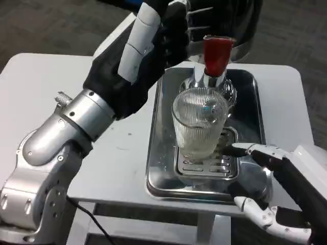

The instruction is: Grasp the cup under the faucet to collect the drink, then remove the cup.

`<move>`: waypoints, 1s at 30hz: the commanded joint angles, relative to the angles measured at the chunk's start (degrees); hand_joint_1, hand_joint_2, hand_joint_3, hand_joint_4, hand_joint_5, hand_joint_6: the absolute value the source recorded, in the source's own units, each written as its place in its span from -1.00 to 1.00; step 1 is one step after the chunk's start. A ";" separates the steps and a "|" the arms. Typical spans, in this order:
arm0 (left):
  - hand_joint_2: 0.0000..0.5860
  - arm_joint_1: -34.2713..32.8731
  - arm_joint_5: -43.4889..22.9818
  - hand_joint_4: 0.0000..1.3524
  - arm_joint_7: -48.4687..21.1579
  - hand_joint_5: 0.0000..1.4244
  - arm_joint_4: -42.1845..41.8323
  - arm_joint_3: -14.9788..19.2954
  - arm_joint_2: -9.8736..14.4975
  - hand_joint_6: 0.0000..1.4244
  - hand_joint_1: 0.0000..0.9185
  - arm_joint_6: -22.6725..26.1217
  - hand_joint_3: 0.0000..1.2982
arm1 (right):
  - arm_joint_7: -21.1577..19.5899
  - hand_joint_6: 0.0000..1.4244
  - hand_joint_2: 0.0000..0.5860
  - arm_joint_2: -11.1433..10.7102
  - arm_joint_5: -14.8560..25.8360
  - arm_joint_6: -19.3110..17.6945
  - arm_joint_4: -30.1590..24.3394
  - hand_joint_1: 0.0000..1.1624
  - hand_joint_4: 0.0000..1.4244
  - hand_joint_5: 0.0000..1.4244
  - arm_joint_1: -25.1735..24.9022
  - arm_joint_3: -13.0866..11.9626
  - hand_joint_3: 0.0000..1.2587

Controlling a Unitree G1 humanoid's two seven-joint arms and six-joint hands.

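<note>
A clear ribbed glass cup (199,125) stands upright on the slotted drip grate (207,167) of a metal tray (158,153), directly below the faucet (207,81) with its red lever (217,52). The lower part of the cup looks pale, as if holding some liquid. My left hand (145,56) is raised to the left of the lever, its fingers stretched up against the dark dispenser body (225,20); its fingertips are partly out of sight. My right hand (271,176) lies low at the tray's right front corner, fingers spread, one fingertip (239,148) pointing at the cup's base without gripping it.
The tray sits on a white table (46,87) whose front edge runs just below the tray. My left forearm (76,122) crosses the table's left half. Dark carpet surrounds the table.
</note>
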 commanded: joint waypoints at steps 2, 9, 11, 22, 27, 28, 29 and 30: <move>-0.74 -1.20 -0.13 -0.60 -1.82 -0.56 2.36 -1.45 -1.37 -0.51 -1.00 -0.30 -0.53 | -0.64 -0.79 0.57 0.20 0.33 -0.19 0.13 -0.28 -0.66 -0.73 0.47 -0.34 -0.57; -0.73 -1.96 0.56 -0.60 -4.76 -0.56 3.44 -2.38 -1.23 -0.51 -1.00 -1.57 -0.53 | -0.55 -0.79 0.57 0.19 0.51 -0.03 0.13 -0.28 -0.65 -0.73 0.25 -0.78 -0.57; -0.72 -1.92 1.70 -0.59 -5.36 -0.56 2.88 -2.62 -0.30 -0.51 -1.00 -2.30 -0.50 | -0.54 -0.79 0.57 0.21 0.58 0.01 0.15 -0.28 -0.65 -0.73 0.15 -0.89 -0.57; -0.73 -1.69 5.85 -0.35 -6.09 -0.42 3.35 -0.82 3.37 -0.39 -1.00 -8.16 -0.25 | -0.32 -0.79 0.57 0.21 0.60 0.19 0.34 -0.28 -0.65 -0.73 -0.49 -0.76 -0.57; -0.76 0.35 8.58 -0.32 -6.56 -0.40 2.17 -0.98 5.57 -0.38 -1.00 -11.83 -0.18 | -0.20 -0.79 0.57 0.37 0.27 0.46 0.31 -0.28 -0.65 -0.73 -1.00 -0.06 -0.57; -0.75 0.84 9.12 -0.33 -6.66 -0.42 1.91 -1.07 5.93 -0.39 -1.00 -12.54 -0.18 | -0.18 -0.79 0.57 0.38 0.22 0.52 0.30 -0.28 -0.65 -0.73 -1.06 0.01 -0.57; -0.76 1.33 9.71 -0.35 -6.60 -0.43 1.60 -1.17 6.22 -0.40 -1.00 -13.33 -0.18 | -0.15 -0.79 0.57 0.39 0.19 0.61 0.26 -0.28 -0.65 -0.73 -1.07 0.05 -0.57; -0.76 1.76 10.33 -0.39 -6.56 -0.46 1.26 -1.28 6.48 -0.42 -1.00 -14.08 -0.21 | -0.14 -0.79 0.57 0.39 0.17 0.67 0.23 -0.28 -0.65 -0.73 -1.07 0.08 -0.57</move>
